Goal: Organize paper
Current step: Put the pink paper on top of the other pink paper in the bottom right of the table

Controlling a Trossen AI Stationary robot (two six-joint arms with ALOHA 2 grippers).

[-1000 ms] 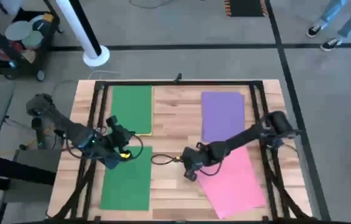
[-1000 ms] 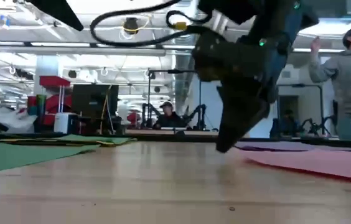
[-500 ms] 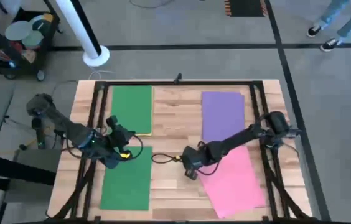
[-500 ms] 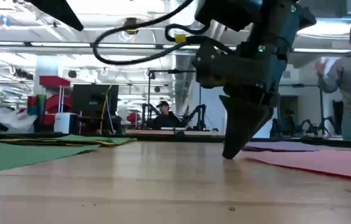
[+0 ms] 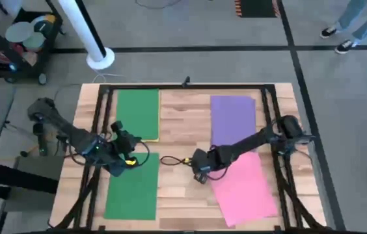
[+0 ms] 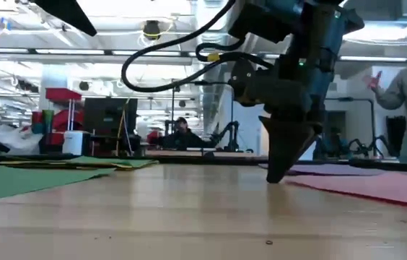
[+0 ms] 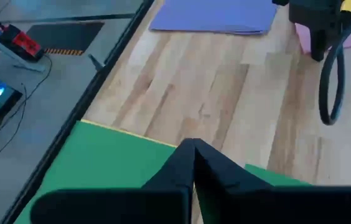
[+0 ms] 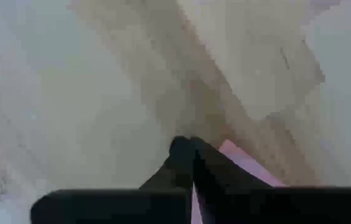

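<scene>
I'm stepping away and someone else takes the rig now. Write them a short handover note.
Left gripper: fingers shut, holding nothing, between the two green sheets.
Right gripper: fingers shut, tips down at the pink sheet's corner near the table's middle.
Far green sheet lies over a yellow sheet; near green sheet lies alone. Purple sheet lies far right, pink crooked in front of it.
Done: sheets not yet in one stack. Left: straighten pink, gather sheets.

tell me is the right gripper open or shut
Shut: the right gripper shows its fingers pressed into one point at the pink sheet's corner.
</scene>
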